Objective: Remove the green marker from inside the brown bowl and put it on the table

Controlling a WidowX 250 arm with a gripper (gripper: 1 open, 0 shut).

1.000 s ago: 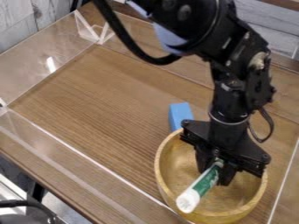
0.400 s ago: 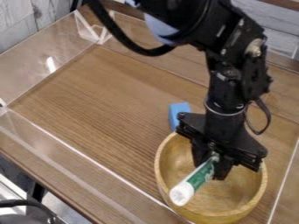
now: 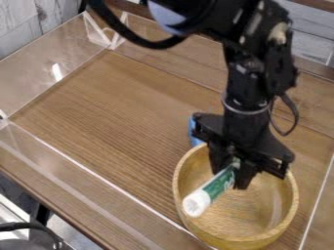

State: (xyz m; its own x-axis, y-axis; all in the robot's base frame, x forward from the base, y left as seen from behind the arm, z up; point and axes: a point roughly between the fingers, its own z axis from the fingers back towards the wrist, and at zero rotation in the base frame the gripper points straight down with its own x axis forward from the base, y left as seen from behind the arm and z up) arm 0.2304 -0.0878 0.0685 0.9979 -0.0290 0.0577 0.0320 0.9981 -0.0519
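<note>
My black two-fingered gripper (image 3: 240,172) points straight down over the wide, shallow round bowl of light tan wood (image 3: 236,194), and my jaws are pinched closed on the upper end of the slim green-barrelled marker with the white cap end (image 3: 210,189). The marker hangs tilted from my grip, its green barrel slanting down and to the left, its white end low over the left part of the bowl's hollow; I cannot tell whether that white tip touches the wood or floats just above it. The bowl sits near the front right of the brown wood-grain tabletop (image 3: 117,107), which has clear acrylic walls (image 3: 39,59) along its edges. A small blue block (image 3: 198,127) lies on the table just behind the bowl's far rim, partly hidden by my arm.
</note>
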